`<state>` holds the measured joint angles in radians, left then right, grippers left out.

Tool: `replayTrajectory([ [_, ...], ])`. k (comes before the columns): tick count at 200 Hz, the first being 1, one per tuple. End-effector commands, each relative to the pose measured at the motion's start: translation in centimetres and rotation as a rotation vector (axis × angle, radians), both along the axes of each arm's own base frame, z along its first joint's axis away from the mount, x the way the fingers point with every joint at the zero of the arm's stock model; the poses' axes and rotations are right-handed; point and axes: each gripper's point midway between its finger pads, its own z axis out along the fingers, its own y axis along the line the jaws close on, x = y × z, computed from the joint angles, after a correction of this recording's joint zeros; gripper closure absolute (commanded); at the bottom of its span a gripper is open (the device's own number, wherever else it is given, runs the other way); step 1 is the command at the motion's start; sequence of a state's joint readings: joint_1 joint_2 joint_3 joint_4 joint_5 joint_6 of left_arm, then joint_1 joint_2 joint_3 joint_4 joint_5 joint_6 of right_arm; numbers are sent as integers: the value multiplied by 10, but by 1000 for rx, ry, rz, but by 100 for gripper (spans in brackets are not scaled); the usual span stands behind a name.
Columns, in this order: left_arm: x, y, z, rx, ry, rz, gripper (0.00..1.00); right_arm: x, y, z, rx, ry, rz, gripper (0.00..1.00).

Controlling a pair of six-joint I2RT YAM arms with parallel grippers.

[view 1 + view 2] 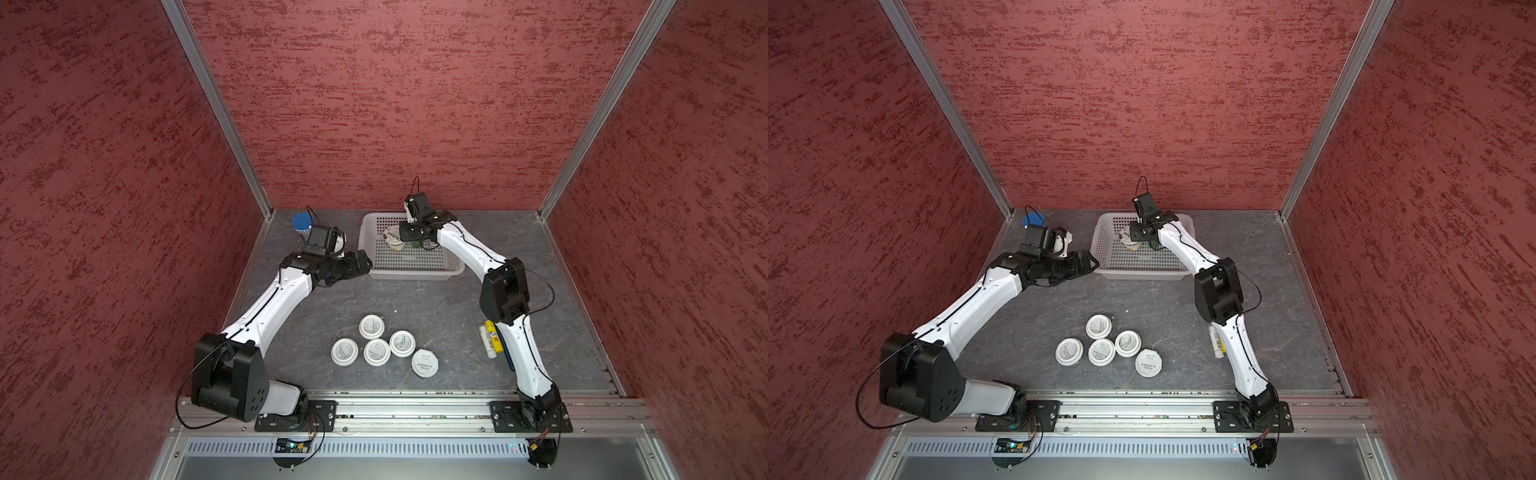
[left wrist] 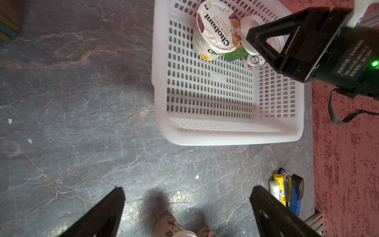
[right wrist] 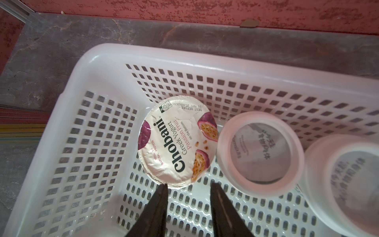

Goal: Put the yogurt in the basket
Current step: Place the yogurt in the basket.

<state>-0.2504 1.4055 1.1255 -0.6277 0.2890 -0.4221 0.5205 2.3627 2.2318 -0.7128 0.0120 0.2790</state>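
Nearest on tabletop (image 1: pixel 415 299): five white-lidded yogurt cups (image 1: pixel 377 352).
Holds nothing: right end effector (image 3: pixel 188 186) narrowly parted over basket (image 3: pixel 102 61) beside Chobani cup (image 3: pixel 176 141); left end effector (image 2: pixel 187 192) wide.

The grey counter (image 1: pixel 415 299) bears the basket (image 1: pixel 415 274); five white-lidded cups (image 1: pixel 377 352) cluster well in front of it, a blue-capped tube (image 1: pixel 302 222) to its left.

In both top views the left arm (image 1: pixel 270 307) rises from lower left toward centre, the left hand (image 1: pixel 360 265) slanting down, jaws spread wide. The right arm (image 1: pixel 469 245) folds in from lower right, the right hand (image 3: pixel 189 190) pointing down, jaws narrowly parted.
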Motion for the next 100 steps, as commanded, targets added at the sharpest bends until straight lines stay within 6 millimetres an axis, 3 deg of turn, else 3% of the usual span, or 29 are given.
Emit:
replayTrajectory([
  [1, 1, -1, -2, -11, -5, -1, 0, -7, 4, 19, -4, -39, 25, 63],
  [42, 0, 1, -2, -5, -7, 3, 0, -8, 12, 1, 12, -17, 41, 72],
  [100, 1, 1, -3, 6, -9, 6, 0, -5, 17, -18, 21, 6, 47, 73],
])
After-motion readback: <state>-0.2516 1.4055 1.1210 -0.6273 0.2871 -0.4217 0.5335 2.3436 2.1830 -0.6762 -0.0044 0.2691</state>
